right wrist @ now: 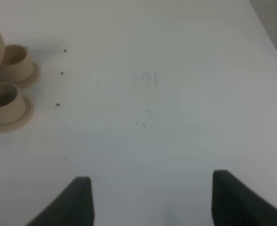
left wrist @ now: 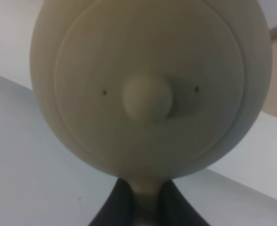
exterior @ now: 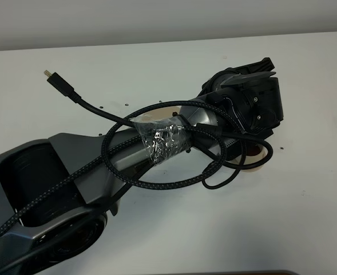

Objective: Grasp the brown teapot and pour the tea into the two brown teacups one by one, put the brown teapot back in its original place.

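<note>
So the left hand (left wrist: 145, 209) is clamping its fingers (left wrist: 111, 213) together on the loop handle of the brown teapot (left wrist: 147, 89). The pot is filling pretty much the whole left wrist view, lid and knob facing the camera. That means the handle-to-spout axis is running straight out from the hand, with the spout on the far side of the pot's body where I'm not seeing it. From overhead the left arm is reaching across toward the right of the desk (exterior: 305, 217) and hiding the pot completely. Only a bit of one of the two brown teacups (exterior: 264, 156) is peeking out on the near side of the wrist. The right wrist view is showing both cups (right wrist: 4, 101) sitting side by side on their little saucers, with a curve of the teapot hanging just beside them. I can't tell whether the spout is actually lining up over a cup mouth. The right hand (right wrist: 152, 202) is hanging with its fingers wide apart and nothing between them, well apart from the cups, so this looks like the left's job. The tan sliver showing through the cable (exterior: 162, 184) loop is, I'm guessing, the original place (exterior: 154, 114), lying left of the hand.
</note>
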Controlling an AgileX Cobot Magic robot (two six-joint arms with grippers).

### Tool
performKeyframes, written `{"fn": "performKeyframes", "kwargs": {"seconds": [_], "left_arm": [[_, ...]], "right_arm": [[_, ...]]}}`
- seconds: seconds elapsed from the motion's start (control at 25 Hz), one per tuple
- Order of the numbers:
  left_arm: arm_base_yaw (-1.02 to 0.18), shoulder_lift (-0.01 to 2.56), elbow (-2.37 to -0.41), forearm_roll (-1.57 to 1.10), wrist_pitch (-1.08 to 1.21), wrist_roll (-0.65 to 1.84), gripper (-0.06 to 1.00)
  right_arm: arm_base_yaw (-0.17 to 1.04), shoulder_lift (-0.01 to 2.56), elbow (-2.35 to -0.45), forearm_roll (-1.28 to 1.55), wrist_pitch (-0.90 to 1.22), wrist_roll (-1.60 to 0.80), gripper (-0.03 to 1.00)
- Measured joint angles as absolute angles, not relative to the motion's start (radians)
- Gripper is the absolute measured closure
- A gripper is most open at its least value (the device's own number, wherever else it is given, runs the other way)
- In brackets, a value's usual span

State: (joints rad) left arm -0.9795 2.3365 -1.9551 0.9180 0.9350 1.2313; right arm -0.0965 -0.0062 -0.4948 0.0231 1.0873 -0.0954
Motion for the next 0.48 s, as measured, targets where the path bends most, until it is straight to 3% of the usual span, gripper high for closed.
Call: {"fn": "performKeyframes", "kwargs": {"seconds": [0.48], "left_arm": [[-0.979,2.336,-1.955,0.919,0.933,1.258,0.81]], "right_arm": [[-0.096,-0.006,-0.495,0.023,1.087,-0.095,0.44]]}}
